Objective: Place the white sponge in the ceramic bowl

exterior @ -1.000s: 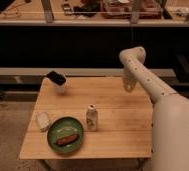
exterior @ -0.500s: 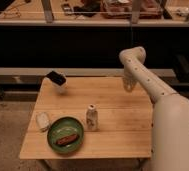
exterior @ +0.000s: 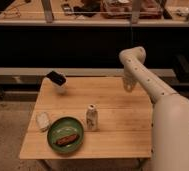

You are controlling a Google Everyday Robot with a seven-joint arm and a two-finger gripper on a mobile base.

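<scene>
The white sponge (exterior: 43, 120) lies on the wooden table (exterior: 118, 112) near its left edge, just left of the ceramic bowl (exterior: 62, 126). The bowl is green and glossy and holds a brown oblong item (exterior: 67, 139). My white arm (exterior: 148, 85) rises from the lower right, bends at an elbow above the table's far right corner, and a short link (exterior: 129, 82) hangs down there. The gripper itself hangs in view below the elbow, far to the right of the sponge and the bowl. It is shut, and I see nothing held.
An upright white patterned bottle (exterior: 91, 118) stands right beside the bowl. A black-topped white object (exterior: 56, 80) sits at the table's far left corner. A dark shelf unit (exterior: 88, 40) runs behind the table.
</scene>
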